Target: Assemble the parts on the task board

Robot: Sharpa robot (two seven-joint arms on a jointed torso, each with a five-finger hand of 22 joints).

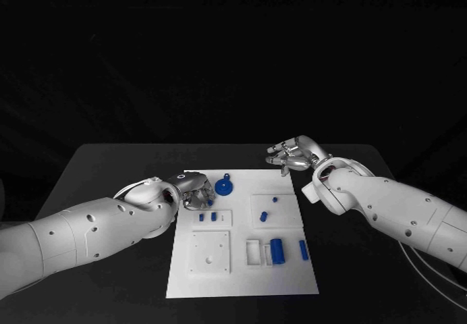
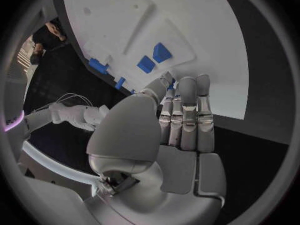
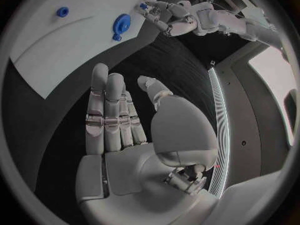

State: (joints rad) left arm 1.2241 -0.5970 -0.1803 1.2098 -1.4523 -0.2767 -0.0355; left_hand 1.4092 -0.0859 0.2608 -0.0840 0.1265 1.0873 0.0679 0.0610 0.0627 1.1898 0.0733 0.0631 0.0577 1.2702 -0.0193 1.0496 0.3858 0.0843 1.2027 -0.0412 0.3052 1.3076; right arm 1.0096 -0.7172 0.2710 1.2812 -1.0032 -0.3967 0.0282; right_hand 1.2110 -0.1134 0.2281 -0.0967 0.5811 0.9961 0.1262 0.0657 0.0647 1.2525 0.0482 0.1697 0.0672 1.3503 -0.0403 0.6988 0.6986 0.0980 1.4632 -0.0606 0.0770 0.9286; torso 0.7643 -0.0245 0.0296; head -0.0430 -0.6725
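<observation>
While the right robot hand hovers empty and the left has a small blue part between its fingertips, the blue cylinder (image 1: 277,250) lies lengthwise on the board.

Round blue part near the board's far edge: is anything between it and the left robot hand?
Nothing visible. The left robot hand hovers at the task board's left edge, with a small blue part between its fingertips, and the round blue part lies just beside it with bare white board between them.

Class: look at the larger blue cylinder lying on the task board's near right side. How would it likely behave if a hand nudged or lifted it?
The blue cylinder lies on its side, so a nudge would probably roll it. It looks small, rigid and smooth: likely light, possibly slippery to hold.
</observation>
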